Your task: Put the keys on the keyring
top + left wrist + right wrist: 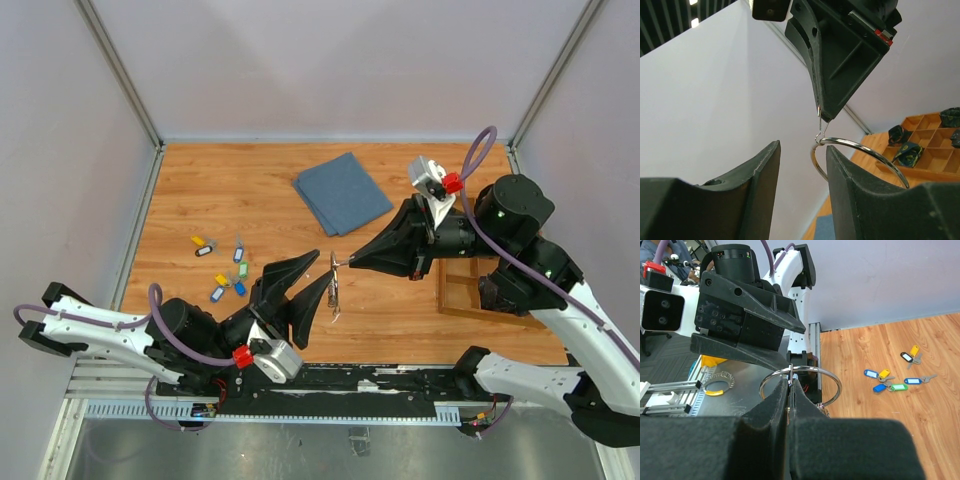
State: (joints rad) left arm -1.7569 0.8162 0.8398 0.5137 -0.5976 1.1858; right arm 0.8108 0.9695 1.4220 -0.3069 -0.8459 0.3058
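The right wrist view shows the right gripper [790, 382], jaws pinched on the thin silver wire keyring [820, 371] in mid-air. Only the left wrist view shows the left gripper [802, 150], jaws half-parted and empty, beside it.

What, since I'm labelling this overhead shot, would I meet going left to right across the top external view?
keys → left pincer → right pincer → wooden tray

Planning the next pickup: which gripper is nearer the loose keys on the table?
Left. The left gripper hangs just beside the keys; the right gripper, pinching the keyring, is farther off, beyond the left one.
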